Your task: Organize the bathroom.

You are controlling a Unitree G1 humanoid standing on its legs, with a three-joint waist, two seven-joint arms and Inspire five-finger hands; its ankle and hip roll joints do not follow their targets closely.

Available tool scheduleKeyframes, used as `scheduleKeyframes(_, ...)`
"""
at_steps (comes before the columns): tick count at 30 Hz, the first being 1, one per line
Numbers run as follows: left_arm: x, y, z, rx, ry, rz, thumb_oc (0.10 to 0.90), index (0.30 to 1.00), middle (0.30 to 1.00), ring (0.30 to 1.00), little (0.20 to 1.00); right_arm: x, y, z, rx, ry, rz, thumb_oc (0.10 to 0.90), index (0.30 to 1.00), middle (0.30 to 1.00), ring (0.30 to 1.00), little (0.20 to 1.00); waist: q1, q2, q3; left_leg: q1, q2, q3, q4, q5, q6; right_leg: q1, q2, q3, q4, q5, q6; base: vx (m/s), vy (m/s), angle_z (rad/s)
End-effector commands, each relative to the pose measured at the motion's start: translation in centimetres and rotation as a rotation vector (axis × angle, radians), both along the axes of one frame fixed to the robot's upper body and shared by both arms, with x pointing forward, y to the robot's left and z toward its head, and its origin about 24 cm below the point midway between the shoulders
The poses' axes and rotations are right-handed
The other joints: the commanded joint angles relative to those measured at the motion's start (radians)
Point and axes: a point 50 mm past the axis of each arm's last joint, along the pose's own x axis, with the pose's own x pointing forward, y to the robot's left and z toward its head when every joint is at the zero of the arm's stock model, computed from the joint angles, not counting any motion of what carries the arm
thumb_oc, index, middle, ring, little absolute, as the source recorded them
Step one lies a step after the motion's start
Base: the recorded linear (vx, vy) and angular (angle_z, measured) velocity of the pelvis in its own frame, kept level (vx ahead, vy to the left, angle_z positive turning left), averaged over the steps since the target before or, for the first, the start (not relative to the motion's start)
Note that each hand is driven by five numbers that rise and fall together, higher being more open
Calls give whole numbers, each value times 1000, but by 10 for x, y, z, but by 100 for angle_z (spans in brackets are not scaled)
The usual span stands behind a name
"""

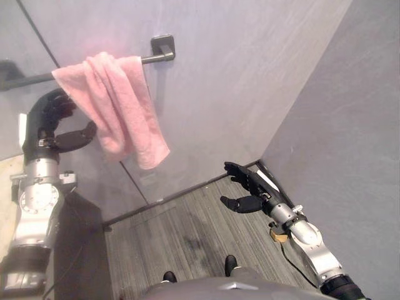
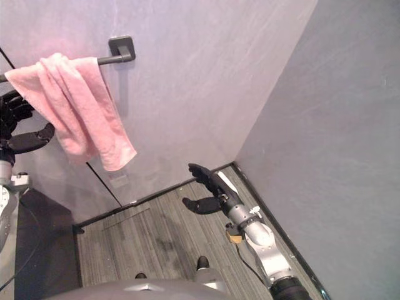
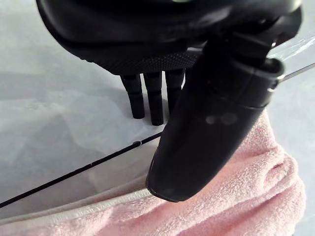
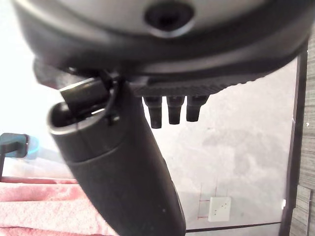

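The right hand (image 1: 245, 187) is seen farther off, held low over the dark striped floor (image 1: 187, 237), well below the towel bar (image 1: 94, 67) and far off to its right. Its fingers (image 1: 240, 175) are held out straight and spread, and its thumb (image 1: 237, 204) is stuck out to the side. Nothing is held in it. The hand is pointed toward the back wall, left of the corner where the two grey walls (image 1: 250, 81) meet. In the right wrist view a small white wall socket (image 4: 218, 208) can be seen low on the wall, under the bar. Nearer, the left hand (image 1: 53, 122) is held up high, just below the bar and near its left part. A pink towel (image 1: 115, 106) is hung over the bar in bunched folds, with one corner dropped down lower than the rest. The left hand is placed just beside the towel's left edge. Its thumb (image 1: 78, 136) is reached out in front of the cloth's left edge, close to it, and its fingers (image 1: 59, 105) are bent a little beside it. The towel is not gripped; in the left wrist view the fingers are seen straight and loose past the pink cloth.
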Motion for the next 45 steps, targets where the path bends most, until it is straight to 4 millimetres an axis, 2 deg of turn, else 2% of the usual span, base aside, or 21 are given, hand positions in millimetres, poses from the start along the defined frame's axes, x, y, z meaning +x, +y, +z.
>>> scheduleKeyframes(1,23,-12,51,9,-229,-62,800,900,900,900,900,31,7,44,37,-239,48,800,900,900,900,900,-3,85,-50,46,-8,-38,14,-79,-1,19,25,-65,106,-204,85,0,0,0)
scheduleKeyframes(12,33,-15,57,-46,-201,-178,800,900,900,900,900,30,8,40,37,-221,47,800,900,900,900,900,-10,89,-50,47,-8,-30,13,-79,1,16,26,-66,108,-202,89,1,-1,-1)
scheduleKeyframes(28,35,-6,53,-68,-152,-196,800,900,900,900,900,26,6,36,33,-204,49,800,900,900,900,900,-26,97,-47,51,-11,-20,12,-80,5,9,26,-57,109,-197,92,0,0,0)
scheduleKeyframes(41,32,-2,56,-66,-156,-190,800,900,900,900,900,26,5,37,35,-206,45,800,900,900,900,900,-22,95,-44,50,-13,-20,13,-81,8,7,28,-55,115,-201,91,1,0,0)
scheduleKeyframes(42,33,-3,56,-62,-152,-190,659,688,688,688,688,26,5,37,40,-209,43,800,900,900,900,900,-22,95,-44,50,-12,-21,13,-82,8,5,27,-56,117,-202,92,13,-4,-5)
scheduleKeyframes(43,33,-3,56,-57,-151,-187,591,587,587,587,587,26,5,38,44,-211,40,800,900,900,900,900,-22,95,-44,51,-13,-22,13,-83,9,6,27,-56,117,-202,92,15,-7,-6)
scheduleKeyframes(44,33,-2,56,-55,-152,-182,471,406,406,406,406,26,5,38,48,-214,36,800,900,900,900,900,-22,95,-43,51,-13,-22,13,-82,9,6,28,-56,118,-202,92,17,-7,-6)
scheduleKeyframes(45,33,-2,56,-57,-151,-179,419,328,328,328,328,27,4,39,50,-218,32,800,900,900,900,900,-23,96,-43,52,-13,-21,13,-82,9,6,28,-56,118,-202,92,18,-5,-5)
